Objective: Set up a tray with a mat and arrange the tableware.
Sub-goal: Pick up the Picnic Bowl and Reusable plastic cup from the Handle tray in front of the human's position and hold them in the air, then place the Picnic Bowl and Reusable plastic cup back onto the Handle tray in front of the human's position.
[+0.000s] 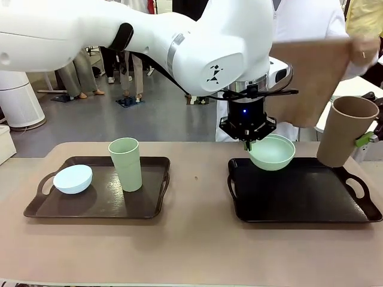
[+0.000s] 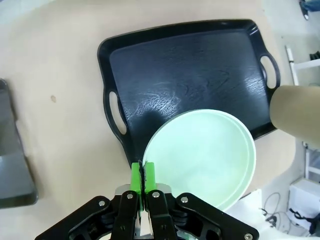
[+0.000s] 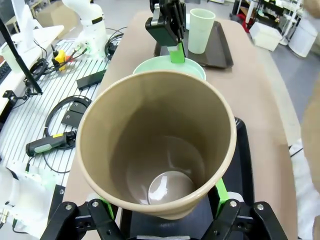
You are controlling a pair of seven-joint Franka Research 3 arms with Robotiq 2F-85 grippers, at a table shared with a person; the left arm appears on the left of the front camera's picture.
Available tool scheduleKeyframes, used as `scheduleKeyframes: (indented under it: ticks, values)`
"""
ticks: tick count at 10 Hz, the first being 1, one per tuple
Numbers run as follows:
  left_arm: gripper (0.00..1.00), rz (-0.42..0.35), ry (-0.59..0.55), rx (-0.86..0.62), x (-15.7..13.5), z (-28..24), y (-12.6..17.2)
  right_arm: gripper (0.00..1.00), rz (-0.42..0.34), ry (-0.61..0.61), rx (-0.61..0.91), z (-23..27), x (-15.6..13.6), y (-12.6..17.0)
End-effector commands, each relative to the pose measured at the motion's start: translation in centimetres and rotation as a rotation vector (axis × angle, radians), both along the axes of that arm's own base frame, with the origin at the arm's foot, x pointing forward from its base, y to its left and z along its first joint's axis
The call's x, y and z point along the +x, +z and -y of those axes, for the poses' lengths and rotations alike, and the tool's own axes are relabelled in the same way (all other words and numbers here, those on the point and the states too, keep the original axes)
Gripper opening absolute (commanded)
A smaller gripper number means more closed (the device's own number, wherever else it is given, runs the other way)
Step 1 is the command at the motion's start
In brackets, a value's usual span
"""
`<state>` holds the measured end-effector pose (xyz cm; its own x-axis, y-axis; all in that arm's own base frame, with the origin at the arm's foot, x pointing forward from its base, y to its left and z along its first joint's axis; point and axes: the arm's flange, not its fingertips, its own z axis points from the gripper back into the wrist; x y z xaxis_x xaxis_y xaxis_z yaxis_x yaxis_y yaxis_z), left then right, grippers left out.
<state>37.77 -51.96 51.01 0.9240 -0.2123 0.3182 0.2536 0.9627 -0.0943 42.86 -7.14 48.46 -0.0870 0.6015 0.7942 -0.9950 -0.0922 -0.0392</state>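
My left gripper reaches across the table and is shut on the rim of the mint green bowl, holding it over the far left part of the black tray. In the left wrist view the green pads pinch the bowl's edge above the tray. My right gripper is shut on the brown cup, held tilted beside the tray's right handle; the cup is empty. A person's hand holds a brown mat above the tray.
A dark brown tray on the left carries the light blue bowl and the upright pale green cup. Bare tabletop lies between the trays. A person stands at the far side.
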Motion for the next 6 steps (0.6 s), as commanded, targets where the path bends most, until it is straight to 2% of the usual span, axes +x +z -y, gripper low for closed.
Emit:
scheduleKeyframes:
  ticks: [1,6]
  values:
    - [0.00,0.012,-0.012,0.000,0.11,0.20,0.53,0.00,0.004,0.001,-0.004,-0.03,0.33,0.17]
    - [0.00,0.012,-0.012,0.000,0.11,0.20,0.53,0.00,0.004,0.001,-0.004,-0.03,0.33,0.17]
